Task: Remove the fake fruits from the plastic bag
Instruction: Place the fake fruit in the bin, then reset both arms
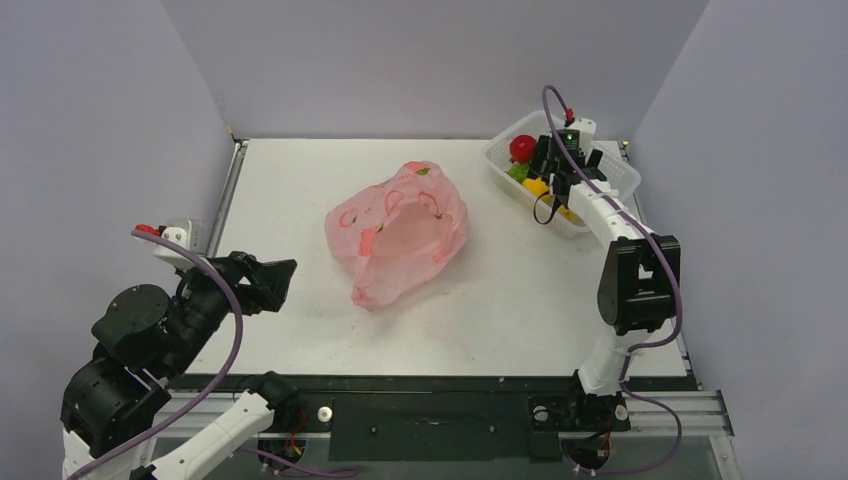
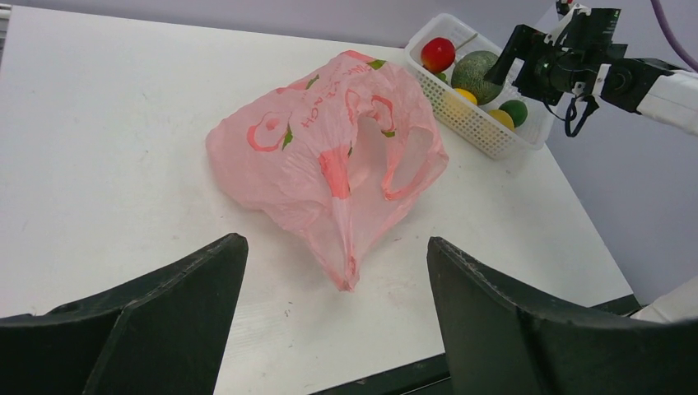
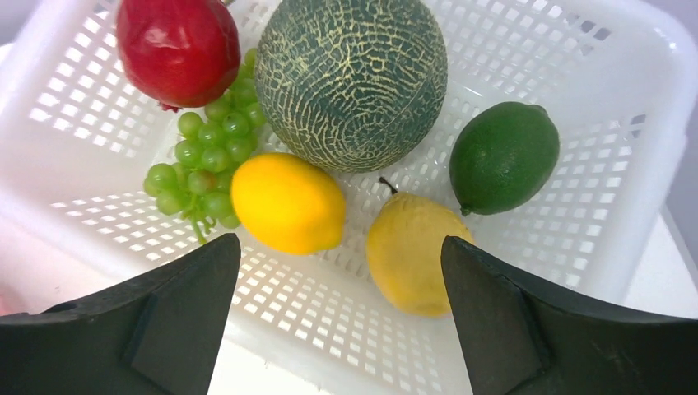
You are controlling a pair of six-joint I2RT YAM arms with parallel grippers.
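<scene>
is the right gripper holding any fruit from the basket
No, the right gripper hangs open above the white basket, nothing between its fingers.

On the table (image 1: 300,200), about mid-way, the plastic bag (image 1: 400,232); at two o'clock of it, well apart, the basket (image 1: 497,158). Over the basket, the right gripper (image 1: 545,168); at eight o'clock of the bag, the left gripper (image 1: 285,285). In the basket, by the right wrist view, with the melon (image 3: 351,78) as hub: round fruit (image 3: 177,49) at ten, grapes (image 3: 206,160) at eight, lemon (image 3: 288,203) at seven, pear (image 3: 411,251) at five, lime (image 3: 504,156) at four.
</scene>
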